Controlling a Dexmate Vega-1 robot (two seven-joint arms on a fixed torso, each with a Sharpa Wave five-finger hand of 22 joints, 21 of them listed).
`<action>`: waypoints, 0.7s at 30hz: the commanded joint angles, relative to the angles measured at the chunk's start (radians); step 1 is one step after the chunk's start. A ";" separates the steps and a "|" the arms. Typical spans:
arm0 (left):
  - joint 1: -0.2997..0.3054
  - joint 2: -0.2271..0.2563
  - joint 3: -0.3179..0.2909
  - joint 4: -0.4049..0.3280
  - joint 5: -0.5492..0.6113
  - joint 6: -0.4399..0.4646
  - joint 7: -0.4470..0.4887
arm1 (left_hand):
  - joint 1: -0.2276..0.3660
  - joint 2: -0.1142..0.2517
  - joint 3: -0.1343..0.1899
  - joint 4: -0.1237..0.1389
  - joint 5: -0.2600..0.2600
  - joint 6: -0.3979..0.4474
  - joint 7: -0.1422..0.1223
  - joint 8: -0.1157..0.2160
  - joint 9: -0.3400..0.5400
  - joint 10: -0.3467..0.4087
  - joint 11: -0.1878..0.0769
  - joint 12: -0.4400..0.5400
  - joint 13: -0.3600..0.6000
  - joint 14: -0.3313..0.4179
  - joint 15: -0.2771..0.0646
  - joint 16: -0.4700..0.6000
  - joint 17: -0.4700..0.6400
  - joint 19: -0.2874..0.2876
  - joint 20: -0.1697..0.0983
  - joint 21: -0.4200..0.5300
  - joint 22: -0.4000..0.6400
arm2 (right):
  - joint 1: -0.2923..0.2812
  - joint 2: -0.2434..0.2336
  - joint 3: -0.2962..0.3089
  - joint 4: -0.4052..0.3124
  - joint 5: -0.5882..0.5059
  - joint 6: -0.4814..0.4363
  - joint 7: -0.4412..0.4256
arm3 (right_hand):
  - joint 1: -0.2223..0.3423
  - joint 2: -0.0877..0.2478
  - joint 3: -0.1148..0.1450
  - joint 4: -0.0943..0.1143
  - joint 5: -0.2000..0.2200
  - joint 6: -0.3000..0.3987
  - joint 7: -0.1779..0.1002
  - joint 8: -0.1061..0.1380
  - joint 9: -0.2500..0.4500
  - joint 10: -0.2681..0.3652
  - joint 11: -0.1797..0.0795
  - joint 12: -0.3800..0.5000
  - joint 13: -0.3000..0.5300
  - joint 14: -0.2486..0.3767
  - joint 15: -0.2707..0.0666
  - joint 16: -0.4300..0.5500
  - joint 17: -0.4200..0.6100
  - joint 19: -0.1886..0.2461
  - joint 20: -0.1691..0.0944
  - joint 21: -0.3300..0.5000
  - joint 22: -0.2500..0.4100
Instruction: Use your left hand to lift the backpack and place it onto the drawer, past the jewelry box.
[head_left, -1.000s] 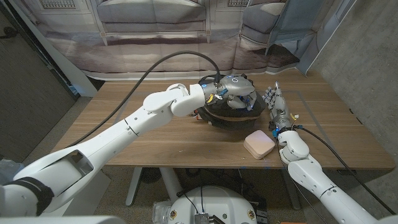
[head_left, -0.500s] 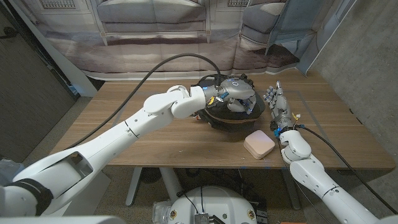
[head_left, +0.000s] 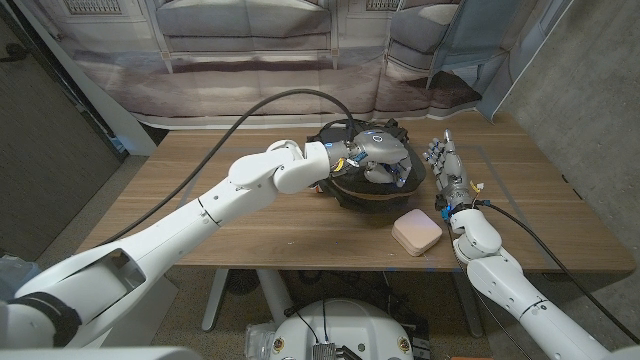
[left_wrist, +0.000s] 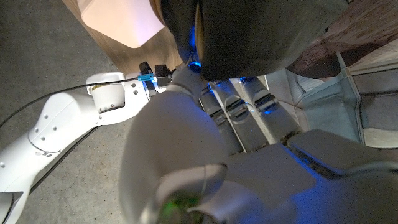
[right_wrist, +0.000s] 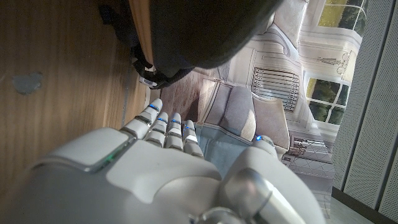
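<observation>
Wooden desk (head_left: 250, 215): left robot hand (head_left: 378, 152) grips backpack (head_left: 375, 185) from above, ready to lift. Box (head_left: 416, 232) sits near-right. Right robot hand (head_left: 445, 170) waits open, on edge.

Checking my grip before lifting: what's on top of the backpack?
The left hand sits on top of the backpack, fingers curled over it. Whatever lies beneath the hand is covered.

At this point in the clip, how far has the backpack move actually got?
Done: the left hand has reached the dark backpack and is on top of it, fingers curled over it. In hand: the grasp; whether the bag has left the wooden table cannot be told. Left: carrying it past the pink jewelry box. The right hand stands beside the bag, holding nothing.
</observation>
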 joint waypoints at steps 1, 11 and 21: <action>0.010 0.014 -0.017 -0.039 -0.023 0.011 -0.038 | -0.003 0.014 0.101 0.103 -0.004 -0.038 -0.011 -0.019 -0.005 -0.040 0.007 -0.016 -0.015 -0.025 -0.036 -0.001 -0.001 -0.008 0.005 -0.010 0.003 | -0.006 0.000 -0.004 -0.006 -0.005 -0.001 -0.003 | 0.005 0.004 -0.008 -0.001 0.003 0.008 0.002 0.001 0.004 0.006 0.003 0.004 0.006 0.007 -0.003 0.004 0.003 0.008 0.000 0.002 0.003; 0.007 0.026 -0.028 -0.053 -0.065 0.011 -0.084 | -0.066 -0.011 0.088 0.120 0.003 -0.101 -0.033 -0.048 -0.019 -0.142 0.007 -0.020 -0.076 -0.262 0.010 -0.024 -0.087 -0.069 0.050 -0.035 0.004 | -0.012 -0.003 -0.003 -0.014 -0.006 -0.003 -0.007 | 0.005 0.005 -0.009 -0.001 0.003 0.008 0.001 0.000 0.004 0.007 0.004 0.004 0.006 0.007 -0.003 0.003 0.003 0.009 0.000 0.002 0.003; -0.004 0.033 -0.026 -0.054 -0.071 0.004 -0.119 | -0.158 -0.046 0.052 0.149 -0.024 -0.215 -0.039 -0.098 -0.023 -0.338 0.031 -0.025 -0.135 -0.443 0.076 -0.011 -0.152 -0.171 0.118 -0.056 0.002 | -0.019 -0.001 -0.001 -0.014 -0.005 0.001 -0.009 | 0.006 0.005 -0.009 -0.001 0.003 0.009 0.000 0.000 0.004 0.008 0.005 0.004 0.006 0.008 -0.002 0.003 0.003 0.009 0.001 0.002 0.003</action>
